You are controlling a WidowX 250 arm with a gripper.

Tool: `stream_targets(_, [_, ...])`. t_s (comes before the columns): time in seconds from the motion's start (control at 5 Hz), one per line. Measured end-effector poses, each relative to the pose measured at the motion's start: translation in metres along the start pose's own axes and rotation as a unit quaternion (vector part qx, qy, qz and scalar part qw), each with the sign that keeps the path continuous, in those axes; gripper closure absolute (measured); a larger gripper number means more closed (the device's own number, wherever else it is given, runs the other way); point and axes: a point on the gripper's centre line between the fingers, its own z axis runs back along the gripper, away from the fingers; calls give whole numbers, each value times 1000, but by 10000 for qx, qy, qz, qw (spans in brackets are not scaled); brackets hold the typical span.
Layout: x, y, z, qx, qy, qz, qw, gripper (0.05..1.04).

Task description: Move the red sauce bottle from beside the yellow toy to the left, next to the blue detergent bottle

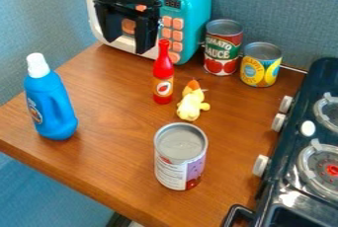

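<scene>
Red bottle: upright on the brown wooden table, near the toy microwave's front. Pale label on the bottle shows a red picture.

Black gripper: at upper left of view, pointing down in front of the microwave; nothing held. Fingers spread, clear gap between them, orange plate inside the microwave visible through the gap. The finger on the view's right appears close to the bottle's neck; contact cannot be judged.

Yellow plush toy, orange at its top: just beside the bottle, toward the view's right. Large can, white and purple label: upright, nearer the camera than the plush. Blue bottle, white cap: upright near the table's left edge, well apart from the rest.

Rear of table: tomato can and yellow can, both upright, side by side. Right side of view: dark toy stove, pale knobs facing the table.
</scene>
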Motion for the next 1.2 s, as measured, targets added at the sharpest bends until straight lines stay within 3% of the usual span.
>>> stream_targets(0.2, [-1,0,-12,-37,180,1,9998,82])
stream_targets(0.4, [10,-1,-7,-86,123,0,9999,82])
stream_targets(0.8, [39,5,-10,272,248,-78,9993,82])
stream_targets(1.0, [54,-4,-19,426,519,-183,9976,82])
stream_targets(1.2, [62,-6,-20,429,576,-177,9973,82])
